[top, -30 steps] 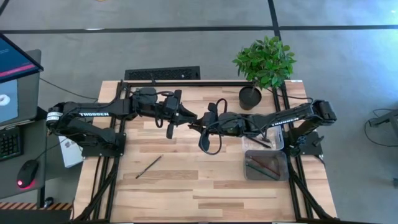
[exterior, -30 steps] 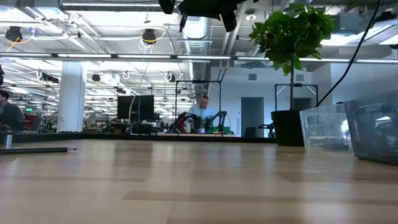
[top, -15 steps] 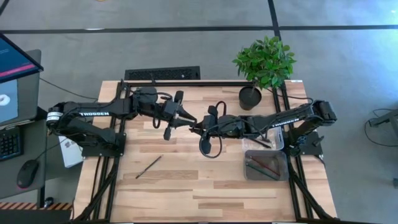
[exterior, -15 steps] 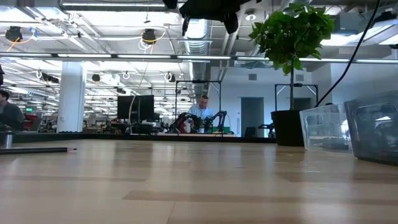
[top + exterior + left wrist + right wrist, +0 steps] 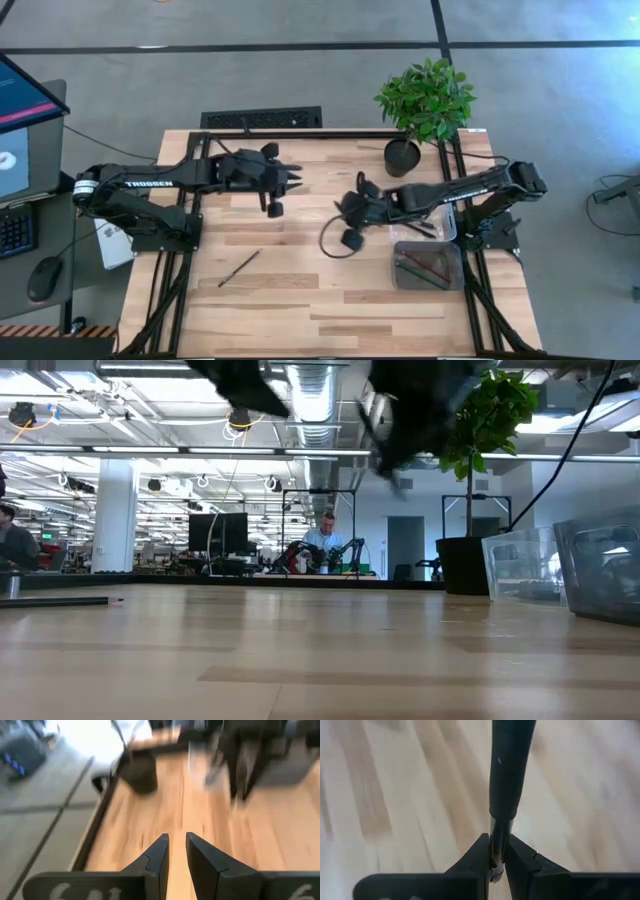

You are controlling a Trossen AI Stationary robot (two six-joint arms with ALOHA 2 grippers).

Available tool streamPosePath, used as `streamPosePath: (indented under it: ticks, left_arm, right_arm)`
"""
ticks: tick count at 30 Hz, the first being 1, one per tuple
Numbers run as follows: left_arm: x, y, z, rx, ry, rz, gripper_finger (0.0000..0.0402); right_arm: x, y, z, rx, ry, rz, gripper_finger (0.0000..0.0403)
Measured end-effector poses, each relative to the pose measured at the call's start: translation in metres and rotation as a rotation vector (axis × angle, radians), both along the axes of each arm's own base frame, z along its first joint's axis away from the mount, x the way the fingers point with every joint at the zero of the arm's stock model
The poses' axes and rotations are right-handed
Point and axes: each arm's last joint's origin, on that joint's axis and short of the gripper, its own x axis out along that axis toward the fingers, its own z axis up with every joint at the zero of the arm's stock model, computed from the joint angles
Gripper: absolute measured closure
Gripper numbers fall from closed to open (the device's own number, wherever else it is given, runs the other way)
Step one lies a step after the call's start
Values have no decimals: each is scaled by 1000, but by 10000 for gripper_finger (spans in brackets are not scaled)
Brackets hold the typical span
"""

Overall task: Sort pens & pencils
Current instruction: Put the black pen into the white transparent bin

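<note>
We find the handover complete: the right gripper point(image 5: 494, 851) now grips a dark pen point(image 5: 506, 775) alone above mid-table, while the left gripper point(image 5: 176, 851), nearly closed and empty, has withdrawn. Earlier, both grippers met. One pencil point(image 5: 239, 268) remains on the table point(image 5: 300, 310).

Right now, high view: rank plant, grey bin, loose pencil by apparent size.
1. plant, widest spread of leaves
2. grey bin, a bit smaller in footprint than the plant
3. pencil on the table, a thin stick, clearly smallest
</note>
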Motion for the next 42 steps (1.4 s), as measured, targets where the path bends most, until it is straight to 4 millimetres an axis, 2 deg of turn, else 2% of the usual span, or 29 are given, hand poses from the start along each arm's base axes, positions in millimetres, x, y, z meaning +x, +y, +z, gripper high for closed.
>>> streamPosePath:
  ticks: [4, 7, 10, 14, 19, 33, 42]
  left_arm:
    - [-8, -1, -14, -36, 159, 24, 344]
    - [-12, -1, -19, -50, 216, 46, 344]
    - [-13, -1, -20, -61, 231, 60, 344]
    - [-13, -1, -20, -65, 232, 65, 344]
    - [-13, -1, -20, -63, 232, 65, 344]
    - [-15, -1, -22, -70, 258, 68, 344]
    - [-16, -1, -23, -73, 271, 70, 344]
  right_arm:
    - [-29, 7, 0, 109, 192, -53, 342]
    - [-51, 11, 5, 134, 302, -127, 342]
    - [-72, 12, 10, 111, 398, -187, 342]
    - [-92, 13, 14, 48, 535, -167, 342]
    - [-104, 12, 11, -33, 657, -153, 342]
    - [-122, -16, -47, 7, 835, -211, 336]
    - [-132, -29, -67, 46, 901, -215, 335]
